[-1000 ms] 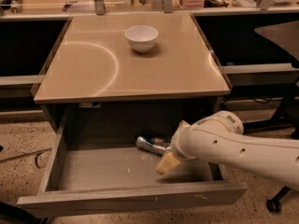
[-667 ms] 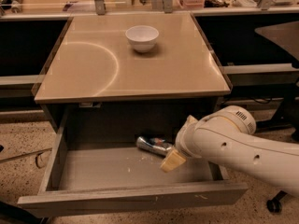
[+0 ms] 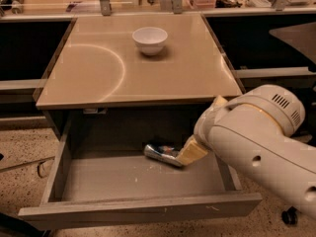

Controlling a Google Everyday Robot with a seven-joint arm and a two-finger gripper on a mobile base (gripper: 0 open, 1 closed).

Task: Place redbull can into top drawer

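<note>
The redbull can (image 3: 160, 153) lies on its side on the floor of the open top drawer (image 3: 133, 209), towards the back right. It is silver and blue. My gripper (image 3: 200, 132) is just right of the can, at the end of the big white arm that reaches in from the right. The gripper is open and empty. One tan finger (image 3: 192, 152) is low beside the can's right end. The other finger (image 3: 218, 101) is up near the tabletop's front edge. I cannot tell whether the lower finger touches the can.
A white bowl (image 3: 150, 39) stands on the tan tabletop (image 3: 98, 73) near its back. Dark shelves flank the table on both sides. The drawer's front panel juts out over the speckled floor (image 3: 24, 152).
My gripper has risen and moved back to the right, away from the drawer floor. The can lies where it was.
</note>
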